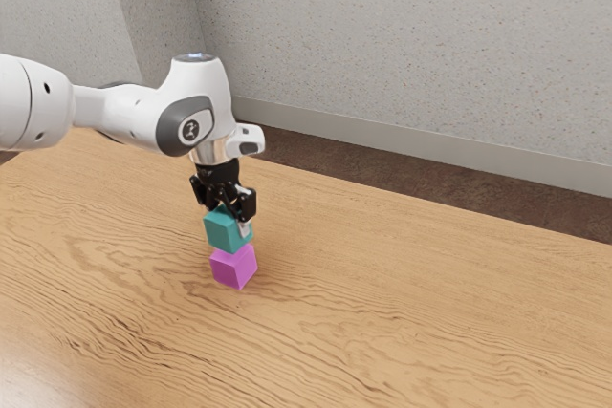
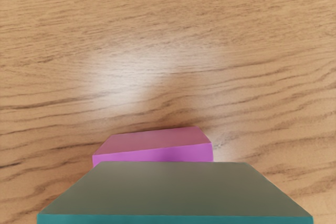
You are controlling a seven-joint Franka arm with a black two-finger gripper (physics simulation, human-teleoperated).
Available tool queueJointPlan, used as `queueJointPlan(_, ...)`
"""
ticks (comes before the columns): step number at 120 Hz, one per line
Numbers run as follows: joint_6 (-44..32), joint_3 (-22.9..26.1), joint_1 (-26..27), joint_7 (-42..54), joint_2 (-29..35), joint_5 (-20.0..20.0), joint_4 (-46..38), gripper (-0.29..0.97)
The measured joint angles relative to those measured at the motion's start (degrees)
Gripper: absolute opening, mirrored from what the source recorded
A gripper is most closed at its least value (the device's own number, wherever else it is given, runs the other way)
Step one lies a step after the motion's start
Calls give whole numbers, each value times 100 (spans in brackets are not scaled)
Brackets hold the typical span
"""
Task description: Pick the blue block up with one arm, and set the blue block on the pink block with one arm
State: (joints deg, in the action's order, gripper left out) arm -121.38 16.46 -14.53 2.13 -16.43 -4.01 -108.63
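A teal-blue block hangs directly over the pink block, its underside at or just above the pink block's top. My black gripper is shut on the teal-blue block from two sides. The pink block rests on the wooden table. Under my hand in the wrist view, the teal-blue block looms large, and the pink block peeks out just beyond it.
The white arm comes in from the exterior view's left. A grey wall with a pale baseboard runs behind the table, with dark floor between them.
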Motion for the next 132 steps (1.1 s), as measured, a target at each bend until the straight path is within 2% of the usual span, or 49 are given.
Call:
queueJointPlan(30, -35, -49, -5, -154, 144, 24, -150, 37)
queueJointPlan(98, -72, -45, -69, -342, 28, 21, -109, 37)
queueJointPlan(132, -71, -38, -51, -344, 6, 53, -108, 50)
